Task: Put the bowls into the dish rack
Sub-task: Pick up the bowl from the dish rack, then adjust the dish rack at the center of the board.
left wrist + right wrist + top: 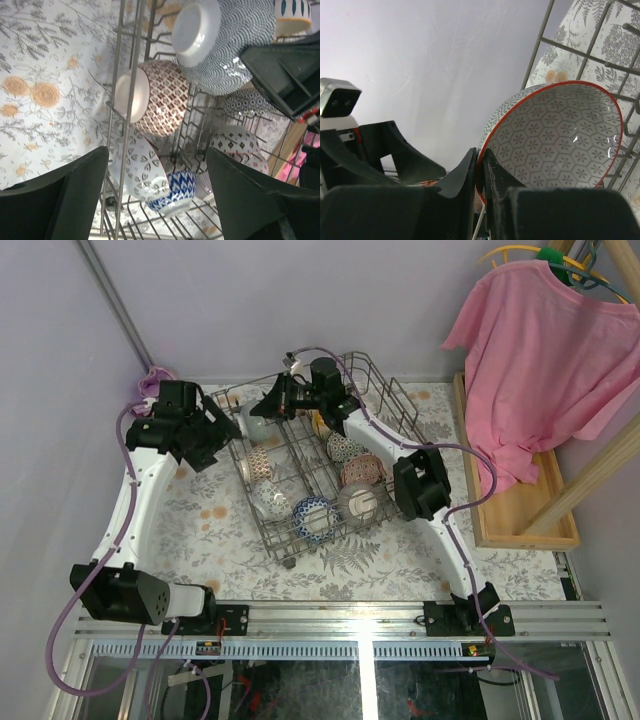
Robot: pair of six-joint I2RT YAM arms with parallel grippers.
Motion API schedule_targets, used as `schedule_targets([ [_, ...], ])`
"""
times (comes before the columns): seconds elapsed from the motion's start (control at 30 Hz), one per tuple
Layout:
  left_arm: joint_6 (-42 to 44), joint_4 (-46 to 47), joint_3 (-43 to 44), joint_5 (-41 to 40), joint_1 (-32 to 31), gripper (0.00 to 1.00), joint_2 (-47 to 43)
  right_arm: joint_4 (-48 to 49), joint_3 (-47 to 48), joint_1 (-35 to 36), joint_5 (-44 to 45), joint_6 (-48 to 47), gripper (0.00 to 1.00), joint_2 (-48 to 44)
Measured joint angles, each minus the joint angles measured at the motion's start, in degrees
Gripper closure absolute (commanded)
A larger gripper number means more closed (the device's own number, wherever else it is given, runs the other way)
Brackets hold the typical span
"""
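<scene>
Floral-clothed table (225, 540), dish rack (386, 392) at centre holding patterned bowls (313, 517): right gripper (480, 162) pinched on rim of red-rimmed bowl (555, 135) at rack's far left corner; left gripper (222, 435), jaws wide and empty, just outside rack's left wall.

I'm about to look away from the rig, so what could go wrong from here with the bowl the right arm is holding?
One: the right fingers pinch only the red rim of the hexagon-patterned bowl, so it may slip or swing loose. Two: it hangs close to the brown-patterned bowl already in the dish rack; they might knock together. Three: the open left fingers crowd the same corner, so the arms could collide.
</scene>
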Motion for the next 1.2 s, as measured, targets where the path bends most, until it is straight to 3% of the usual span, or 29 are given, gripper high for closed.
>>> schedule_targets([
  [0.33, -4.4, -9.2, 7.3, 0.0, -11.3, 0.21, -3.4, -10.1, -1.1, -2.1, 0.2, -3.6, 1.0, -5.3],
  [0.57, -10.8, -10.6, 8.3, -0.8, -24.6, 0.21, -4.1, -19.6, -6.3, -8.7, 3.5, -10.0, 1.0, -18.8],
  [0.83, -13.2, -7.2, 11.6, -0.5, -34.3, 0.22, 6.0, -29.4, -10.4, -17.2, 5.3, -16.2, 1.0, -34.2],
  [1.0, -13.2, -3.9, 15.4, -0.3, -38.4, 0.3, 14.7, -35.6, -10.6, -17.0, 4.9, -19.9, 1.0, -38.1],
  [1.1, -13.1, -3.0, 16.3, 0.0, -40.7, 0.43, 18.0, -38.4, -11.8, -16.9, 4.6, -21.4, 1.0, -39.6],
  [1.2, -13.0, -1.8, 17.7, 0.5, -43.0, 0.48, 21.4, -40.3, -14.0, -16.9, 4.6, -22.3, 1.0, -41.0],
])
